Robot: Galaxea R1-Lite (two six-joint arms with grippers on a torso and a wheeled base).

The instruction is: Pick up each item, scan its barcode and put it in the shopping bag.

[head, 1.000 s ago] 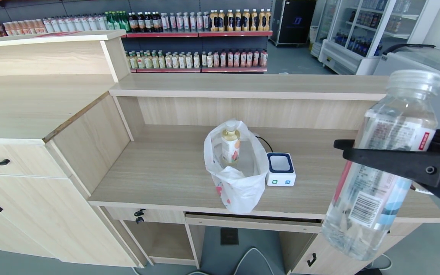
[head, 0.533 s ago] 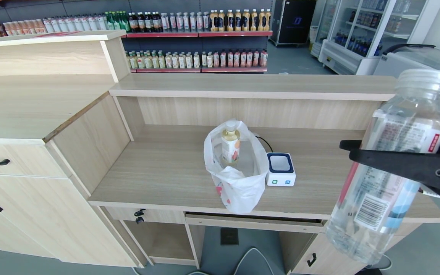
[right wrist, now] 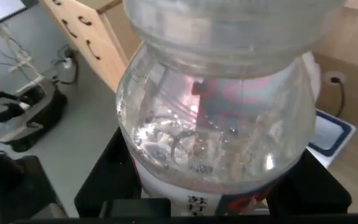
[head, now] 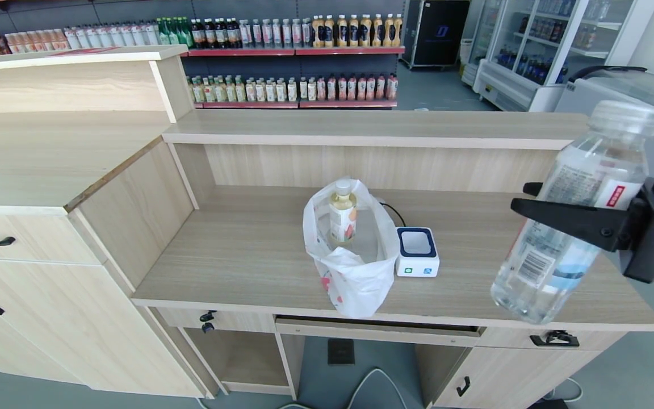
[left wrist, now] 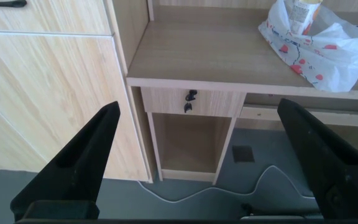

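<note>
Carried forward and tipped further since a second ago, the water bottle (head: 554, 255) now hangs slanted, cap uppermost, over the right end of the counter (head: 236, 250), with the right gripper (head: 525, 197) pinching it about its middle. Farther left on the counter sits the scanner (head: 416, 251), and just beside that the white shopping bag (head: 355, 278) with a drink bottle (head: 342, 218) upright inside. Above the countertop's height, in front of the counter's left end, the left gripper (left wrist: 199, 107) has its fingers spread wide, grasping nothing.

Right gripper (head: 523, 197): matte black, tapered jaws, one round screw (head: 606, 232) toward 3 o'clock. Left gripper (left wrist: 197, 106): black wedge-shaped jaws.
</note>
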